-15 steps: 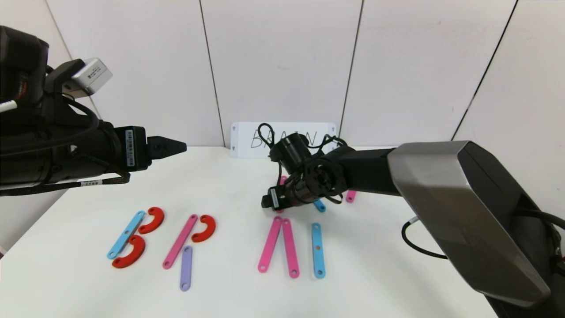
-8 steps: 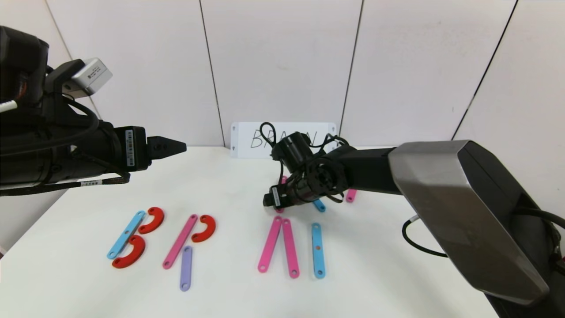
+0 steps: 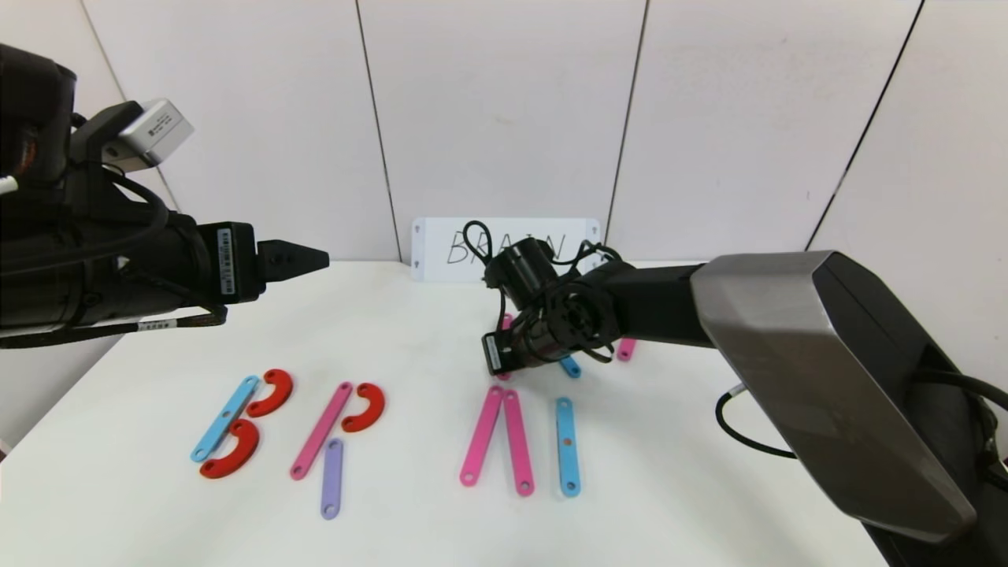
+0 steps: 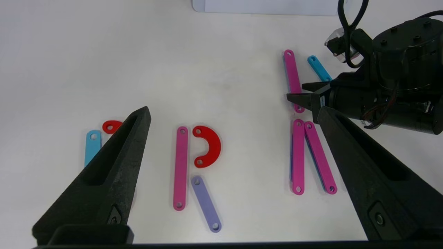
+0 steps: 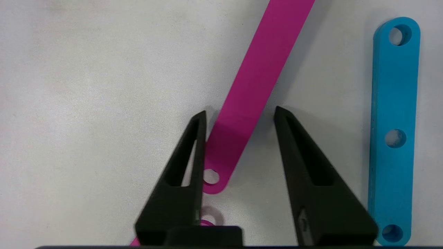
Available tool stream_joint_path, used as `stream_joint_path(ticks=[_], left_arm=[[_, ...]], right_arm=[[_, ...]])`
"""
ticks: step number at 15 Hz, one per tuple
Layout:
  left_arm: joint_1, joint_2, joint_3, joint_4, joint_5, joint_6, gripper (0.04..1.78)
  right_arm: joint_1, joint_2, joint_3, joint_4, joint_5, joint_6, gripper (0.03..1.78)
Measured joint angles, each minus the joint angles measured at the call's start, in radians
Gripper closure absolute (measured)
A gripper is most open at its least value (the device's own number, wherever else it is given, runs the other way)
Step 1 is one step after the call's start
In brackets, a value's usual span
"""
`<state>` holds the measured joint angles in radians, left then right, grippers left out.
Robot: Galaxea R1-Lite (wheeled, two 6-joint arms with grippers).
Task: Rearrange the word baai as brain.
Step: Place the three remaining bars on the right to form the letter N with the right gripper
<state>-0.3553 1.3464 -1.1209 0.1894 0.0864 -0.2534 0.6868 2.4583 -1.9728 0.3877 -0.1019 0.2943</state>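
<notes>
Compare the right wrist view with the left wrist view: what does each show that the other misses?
Only the right wrist view: the right gripper fingers straddling the pink strip, one finger touching its edge, the other apart.

Only the left wrist view: the open left gripper, the R's red half-ring and purple strip, the pink pair.

Both: that pink strip and the short blue strip beside it.

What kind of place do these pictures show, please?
Probably a robot test bench in a lab, not a home: a plain white table against bare white wall panels, a handwritten BRAIN card, and flat holed plastic strips laid out as letters.
</notes>
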Motion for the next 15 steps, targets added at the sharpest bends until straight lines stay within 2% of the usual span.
stream_joint_path(ticks=[2,3,8,13,15], left_arm=[[0.006,-0.007,-0.003,0.0,-0.006,0.0,0.13],[0.009,-0.011,-0.003,0.0,-0.015,0.0,0.13],[0.017,-0.019,-0.005,0.0,-0.02,0.001,0.13],[0.017,-0.016,-0.004,0.002,-0.034,0.0,0.13],[0.017,-0.016,-0.004,0.01,-0.04,0.001,0.13]], right_arm=[[0.0,0.0,0.0,0.002,-0.001,0.001,1.46],[-0.001,-0.001,0.0,0.003,-0.002,0.001,1.5],[-0.002,-0.003,0.0,0.002,-0.016,0.0,1.51],[-0.044,-0.04,0.0,0.003,-0.023,-0.004,1.51],[-0.065,-0.074,0.0,0.006,-0.067,-0.024,1.51]])
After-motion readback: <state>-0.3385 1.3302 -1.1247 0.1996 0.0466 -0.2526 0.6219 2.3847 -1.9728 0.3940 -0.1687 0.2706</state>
